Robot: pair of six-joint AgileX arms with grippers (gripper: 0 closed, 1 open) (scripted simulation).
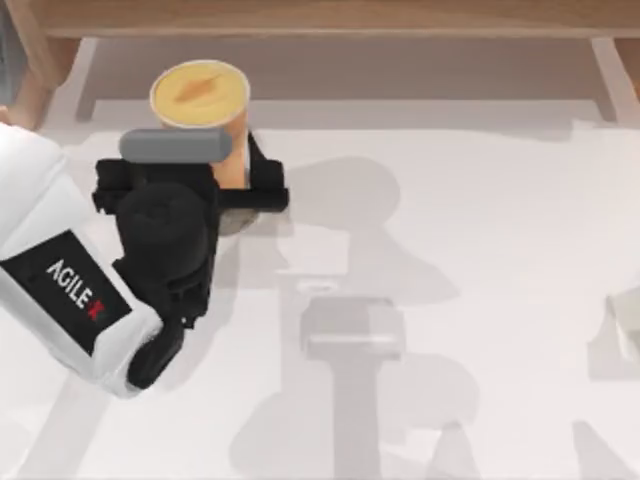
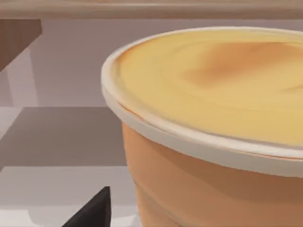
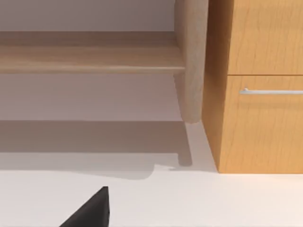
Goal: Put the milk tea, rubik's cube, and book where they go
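- Milk tea point(image 1: 200, 100) stands upright at the far left of the surface point(image 1: 480, 220), near the wooden shelf edge at the back.
- Left gripper point(image 1: 215, 185) is at the cup's side, below the lid; black parts sit on both sides of the cup body. Looks like the jaws are clamped around it, but actual contact is hidden, so I cannot tell.
- Left wrist view: milk tea lid and white rim very close, one dark fingertip point(image 2: 94, 210) beside the orange wall.
- Handling, my judgement: tall tapered cup, probably top-heavy if full; smooth wall could slip upward-narrow to downward. Thin wall may dent, so squeeze moderately at mid-body under the rim and keep it upright.
- Right gripper: one dark fingertip point(image 3: 92, 210) in the right wrist view, facing a wooden cabinet point(image 3: 260, 94) with a drawer handle; jaws cannot tell.
- Writing: "AGILE" plus a red mark on the left arm point(image 1: 60, 290). No readable label on the cup.
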